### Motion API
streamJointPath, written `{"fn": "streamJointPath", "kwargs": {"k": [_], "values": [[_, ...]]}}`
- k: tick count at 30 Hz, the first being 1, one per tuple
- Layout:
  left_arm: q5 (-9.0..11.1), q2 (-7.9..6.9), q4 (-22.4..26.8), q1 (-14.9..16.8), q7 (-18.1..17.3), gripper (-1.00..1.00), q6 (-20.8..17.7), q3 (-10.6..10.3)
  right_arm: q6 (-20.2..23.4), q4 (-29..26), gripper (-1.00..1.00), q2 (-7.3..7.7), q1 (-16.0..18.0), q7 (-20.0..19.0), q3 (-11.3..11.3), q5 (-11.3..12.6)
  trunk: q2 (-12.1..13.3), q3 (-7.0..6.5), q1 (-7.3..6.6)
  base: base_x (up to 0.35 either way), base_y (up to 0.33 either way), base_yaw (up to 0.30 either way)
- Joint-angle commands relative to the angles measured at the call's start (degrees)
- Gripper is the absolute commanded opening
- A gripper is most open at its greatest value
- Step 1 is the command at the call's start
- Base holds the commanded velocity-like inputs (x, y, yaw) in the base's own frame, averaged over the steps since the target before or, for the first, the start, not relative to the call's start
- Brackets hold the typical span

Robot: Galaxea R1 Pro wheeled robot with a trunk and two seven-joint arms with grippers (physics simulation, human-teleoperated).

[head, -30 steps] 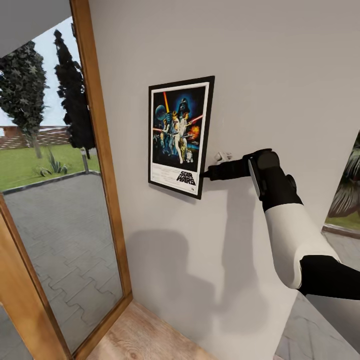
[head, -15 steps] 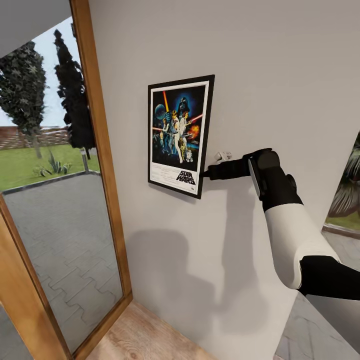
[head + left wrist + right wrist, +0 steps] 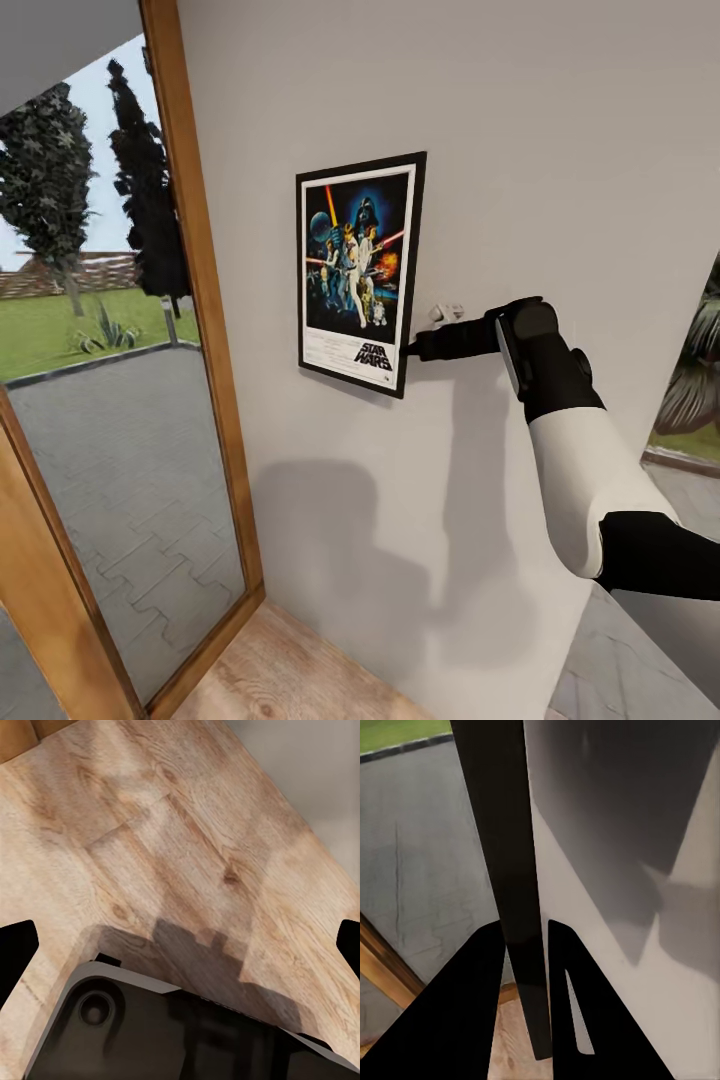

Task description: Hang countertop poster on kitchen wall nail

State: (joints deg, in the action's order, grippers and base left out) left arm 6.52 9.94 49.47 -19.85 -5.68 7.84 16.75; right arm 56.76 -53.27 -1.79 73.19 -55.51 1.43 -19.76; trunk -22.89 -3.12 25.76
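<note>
The black-framed Star Wars poster [image 3: 360,272] has stayed in about the same place against the pale grey wall [image 3: 560,150], the right claw [image 3: 412,350] still clamping its edge, so release seems near.

Pale grey wall [image 3: 560,150], wood-framed window [image 3: 195,300], wooden floor [image 3: 172,847].

The poster [image 3: 360,272] has a black frame, white border and colourful figures on dark blue. The wall [image 3: 560,150] is pale grey; the floor [image 3: 172,847] is light wood-grain.
</note>
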Motion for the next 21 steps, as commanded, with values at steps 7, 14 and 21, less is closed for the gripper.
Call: {"fn": "streamJointPath", "kwargs": {"k": [7,14,21], "values": [[0.6,0.06,0.0,0.0,-0.6,1.0,0.0,0.2,0.2,0.3,-1.0,-0.21,0.0,2.3,0.1,-2.4,0.0,0.01,0.02,0.0,0.0,0.0],[0.6,0.06,0.0,0.0,-0.6,1.0,0.0,0.2,0.3,0.4,-1.0,-0.23,0.0,2.5,0.2,-2.6,0.0,0.01,0.02,0.0,0.0,0.0],[0.6,0.06,0.1,0.0,-0.6,1.0,0.0,0.2,0.3,0.7,-1.0,-0.23,0.0,2.4,0.3,-2.6,0.0,0.01,0.02,0.0,0.0,0.0]]}}
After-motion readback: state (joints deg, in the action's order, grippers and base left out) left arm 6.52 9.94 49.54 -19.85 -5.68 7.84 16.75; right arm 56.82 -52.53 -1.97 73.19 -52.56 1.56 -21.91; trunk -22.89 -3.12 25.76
